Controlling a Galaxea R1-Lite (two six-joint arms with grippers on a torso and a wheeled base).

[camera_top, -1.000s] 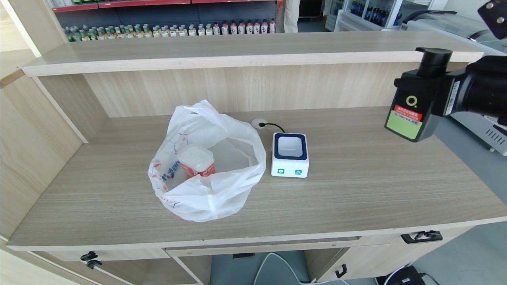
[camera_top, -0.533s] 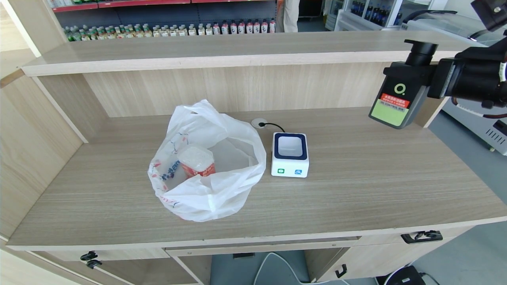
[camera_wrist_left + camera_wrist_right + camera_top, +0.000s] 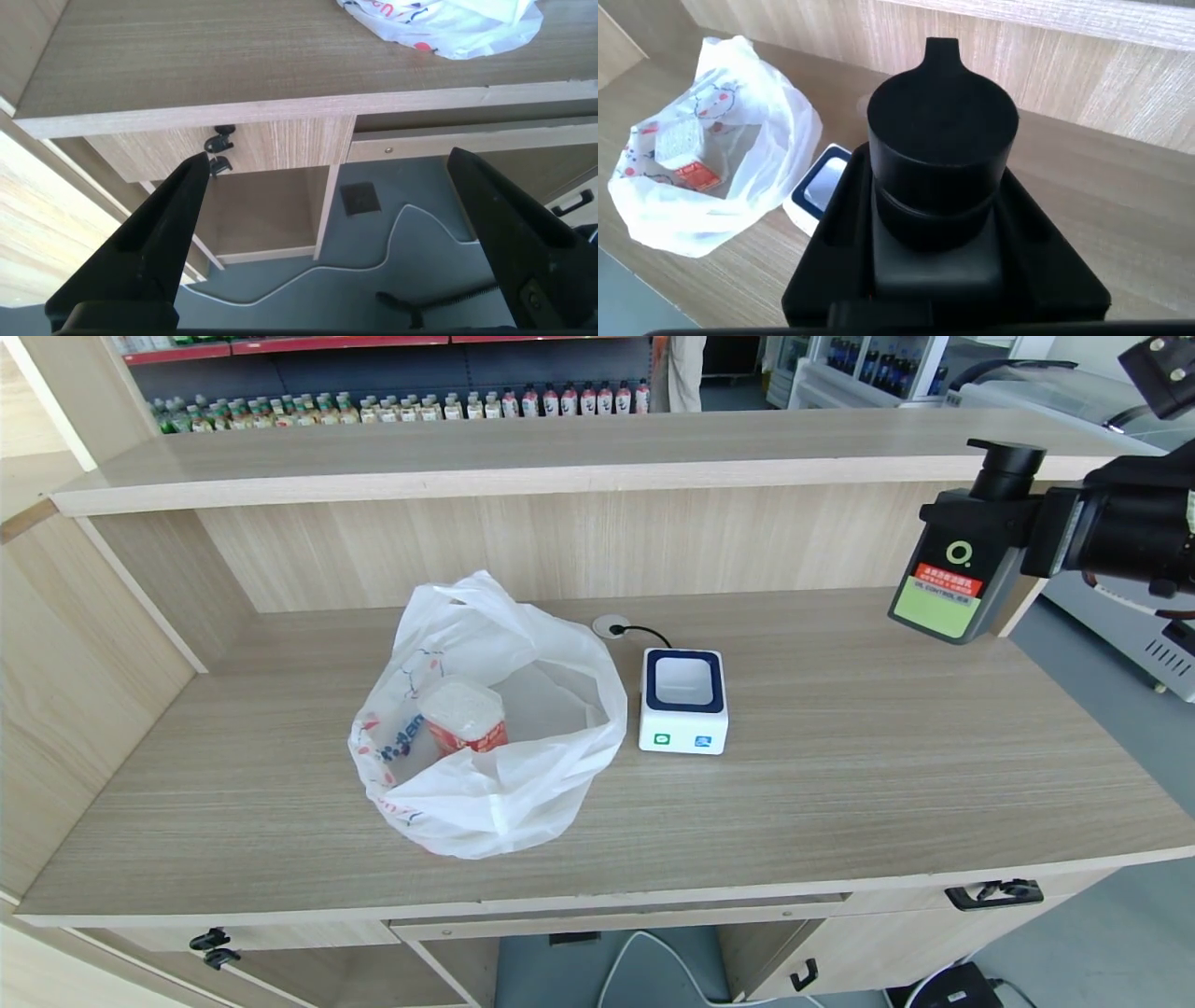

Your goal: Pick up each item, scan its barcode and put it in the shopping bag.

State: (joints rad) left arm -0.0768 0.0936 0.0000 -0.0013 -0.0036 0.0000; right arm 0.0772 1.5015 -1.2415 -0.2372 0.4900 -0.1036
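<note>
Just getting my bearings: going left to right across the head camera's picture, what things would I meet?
A white plastic shopping bag → white box scanner with a dark blue frame → black bottle with a green label.

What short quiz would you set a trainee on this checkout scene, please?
1. True or false: the shopping bag is empty.
2. The right gripper holds: A a black bottle; B a drink can; C nothing.
3. On which of the robot's sides of the shopping bag does the scanner stand?
Key: 1 false, a packet lies inside; 2 A; 3 right.
</note>
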